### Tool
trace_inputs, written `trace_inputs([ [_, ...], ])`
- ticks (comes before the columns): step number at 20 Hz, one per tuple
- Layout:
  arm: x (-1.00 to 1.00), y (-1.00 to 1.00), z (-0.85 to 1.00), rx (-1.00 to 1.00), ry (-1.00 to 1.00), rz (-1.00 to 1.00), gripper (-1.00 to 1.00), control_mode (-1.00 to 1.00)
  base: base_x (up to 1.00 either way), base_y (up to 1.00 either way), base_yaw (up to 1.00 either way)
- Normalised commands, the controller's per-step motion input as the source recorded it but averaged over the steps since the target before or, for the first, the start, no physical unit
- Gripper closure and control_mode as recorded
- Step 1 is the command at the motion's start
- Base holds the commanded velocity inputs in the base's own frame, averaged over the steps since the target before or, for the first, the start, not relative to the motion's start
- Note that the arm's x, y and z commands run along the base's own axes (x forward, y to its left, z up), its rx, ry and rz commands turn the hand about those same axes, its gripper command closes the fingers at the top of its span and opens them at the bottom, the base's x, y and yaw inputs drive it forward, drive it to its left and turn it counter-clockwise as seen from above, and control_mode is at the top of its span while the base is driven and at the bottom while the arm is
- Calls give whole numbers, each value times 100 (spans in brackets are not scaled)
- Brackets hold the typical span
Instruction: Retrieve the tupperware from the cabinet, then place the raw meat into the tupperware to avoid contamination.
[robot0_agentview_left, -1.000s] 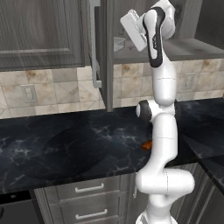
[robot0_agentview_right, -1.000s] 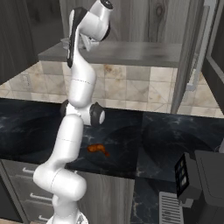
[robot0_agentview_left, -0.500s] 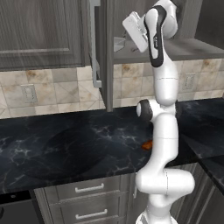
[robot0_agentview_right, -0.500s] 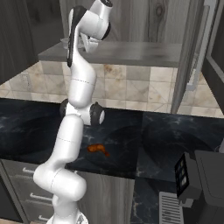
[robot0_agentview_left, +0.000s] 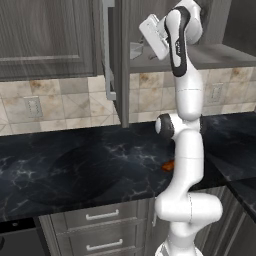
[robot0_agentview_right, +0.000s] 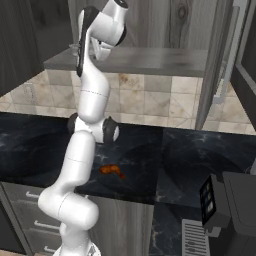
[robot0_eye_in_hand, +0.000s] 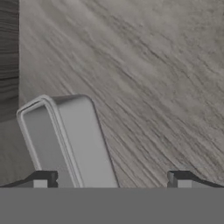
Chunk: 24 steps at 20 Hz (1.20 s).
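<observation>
The tupperware (robot0_eye_in_hand: 65, 140), a pale grey translucent squarish plastic container, lies on the grey wood-grain shelf (robot0_eye_in_hand: 144, 87) inside the open dark grey wall cabinet (robot0_agentview_left: 112, 60), just ahead of the two-finger gripper (robot0_eye_in_hand: 111, 180). The gripper's dark fingertips (robot0_eye_in_hand: 41, 179) stand wide apart, the container's near end reaching between them, with no clear contact and nothing gripped. The raw meat (robot0_agentview_right: 112, 171), a small glossy orange-brown lump, lies on the black marble counter (robot0_agentview_right: 190, 160) below.

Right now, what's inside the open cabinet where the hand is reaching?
The tupperware sits on the cabinet shelf, a pale grey container between the open jaws of the gripper. Its near end is hidden at the frame's bottom; the arm blocks part of the shelf in the base views.
</observation>
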Motion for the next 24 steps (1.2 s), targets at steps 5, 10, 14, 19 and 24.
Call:
trace_inputs([
  [5,12,43,0,0,0,0,-100,-100,0,0,0],
  [10,6,22,-1,0,0,0,-100,-100,0,0,0],
  [14,26,1,0,0,0,0,-100,-100,0,0,0],
  [19,31,0,-3,0,0,0,-100,-100,0,0,0],
  [24,38,0,0,0,0,0,-100,-100,0,0,0],
])
